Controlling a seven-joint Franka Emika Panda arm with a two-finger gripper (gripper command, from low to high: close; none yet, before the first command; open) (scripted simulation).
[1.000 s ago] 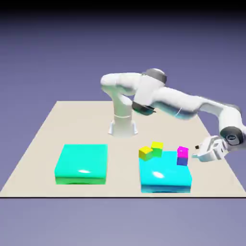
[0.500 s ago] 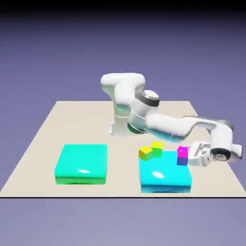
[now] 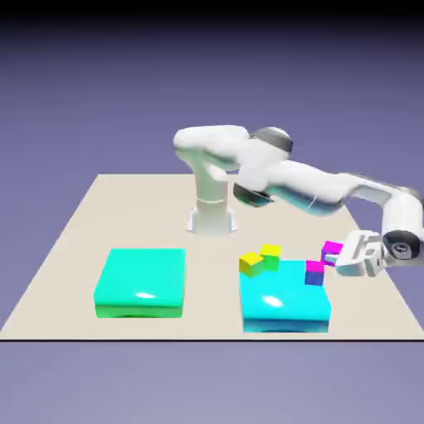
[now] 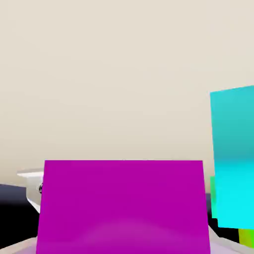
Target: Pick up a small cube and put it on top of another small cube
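Above the counter (image 3: 83,240), beside the cyan block (image 3: 286,306), the jaws grasp the pink cube (image 3: 332,248) (image 4: 123,206), lifted clear.

text: none showing | labels: none | brands: none | numbers: none | signs: none readable in either view

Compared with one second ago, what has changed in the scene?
The claw closed on the pink cube and lifted it up and toward the exterior view's right, off the blue cube, whose top shows pink. The yellow cubes and both cyan blocks did not move.
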